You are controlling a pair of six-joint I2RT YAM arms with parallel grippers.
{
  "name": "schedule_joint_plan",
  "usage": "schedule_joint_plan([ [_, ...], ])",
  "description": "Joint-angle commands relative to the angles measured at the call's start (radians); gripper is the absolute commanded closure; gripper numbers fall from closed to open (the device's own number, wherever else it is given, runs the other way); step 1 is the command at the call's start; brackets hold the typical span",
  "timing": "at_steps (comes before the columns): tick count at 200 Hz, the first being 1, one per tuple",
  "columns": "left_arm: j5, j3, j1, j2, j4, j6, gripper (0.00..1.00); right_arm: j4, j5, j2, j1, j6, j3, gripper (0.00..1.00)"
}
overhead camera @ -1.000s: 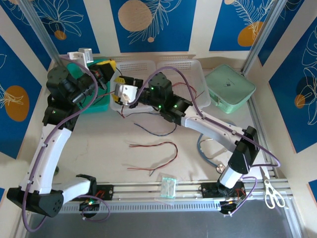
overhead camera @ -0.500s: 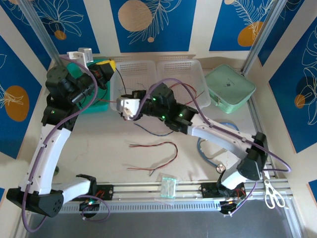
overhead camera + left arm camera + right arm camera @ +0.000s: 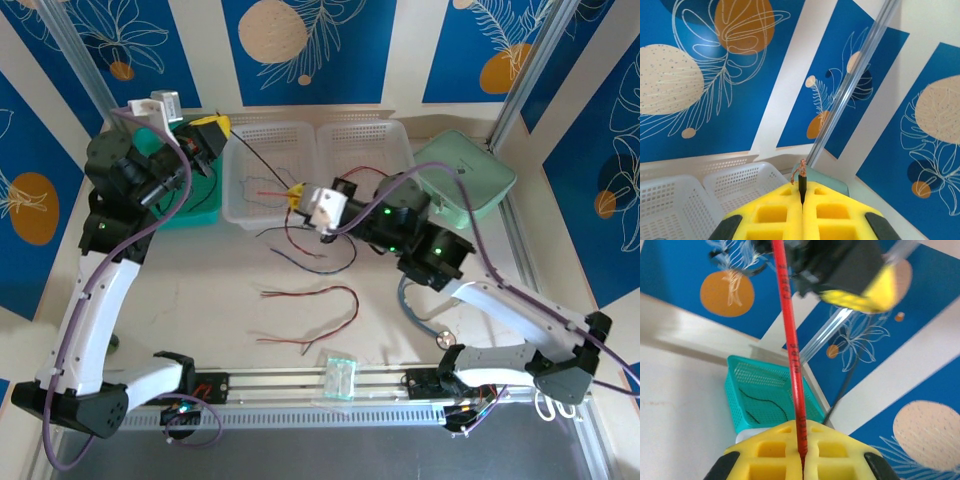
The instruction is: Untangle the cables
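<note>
My left gripper (image 3: pixel 214 128) is raised at the back left, its yellow pads shut on the bare-copper end of a black cable (image 3: pixel 801 183). This black cable (image 3: pixel 258 160) runs taut over the left white basket towards my right gripper (image 3: pixel 297 194). In the right wrist view the right gripper (image 3: pixel 802 440) is shut on a red cable (image 3: pixel 790 340) that rises straight up towards the left gripper (image 3: pixel 855 285). Below the right gripper, a red-and-black cable hangs down, and a blue-and-black cable lies on the table. Another red cable (image 3: pixel 335 292) lies loose nearer the front.
Two white baskets (image 3: pixel 268 132) (image 3: pixel 372 133) stand at the back, a teal basket (image 3: pixel 195 210) with a black cable in it on their left, and a mint case (image 3: pixel 468 175) on their right. A stethoscope (image 3: pixel 420 312), a small plastic bag (image 3: pixel 340 376) and scissors (image 3: pixel 548 393) lie near the front.
My right gripper closed on the red cable and moved right, away from the left basket's front. The black cable between the two grippers is now stretched taut. The left gripper rose slightly.
</note>
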Motion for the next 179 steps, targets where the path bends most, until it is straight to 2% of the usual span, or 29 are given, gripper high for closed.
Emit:
schedule_joint_plan([
  [1, -0.052, -0.046, 0.000, -0.026, 0.071, -0.035, 1.00, 0.074, -0.070, -0.106, -0.037, 0.216, -0.018, 1.00],
  [53, -0.061, -0.124, -0.002, -0.063, 0.236, -0.128, 1.00, 0.027, -0.064, -0.207, -0.140, 0.287, -0.002, 1.00],
  [99, -0.038, -0.131, -0.001, -0.088, 0.260, -0.140, 1.00, -0.047, -0.063, -0.223, -0.318, 0.419, 0.036, 1.00],
  [166, -0.091, -0.183, -0.002, -0.092, 0.310, -0.186, 1.00, -0.046, 0.013, -0.272, -0.495, 0.548, 0.001, 1.00],
  [179, -0.131, -0.196, 0.001, -0.099, 0.303, -0.186, 1.00, -0.050, 0.014, -0.279, -0.530, 0.565, -0.006, 1.00],
])
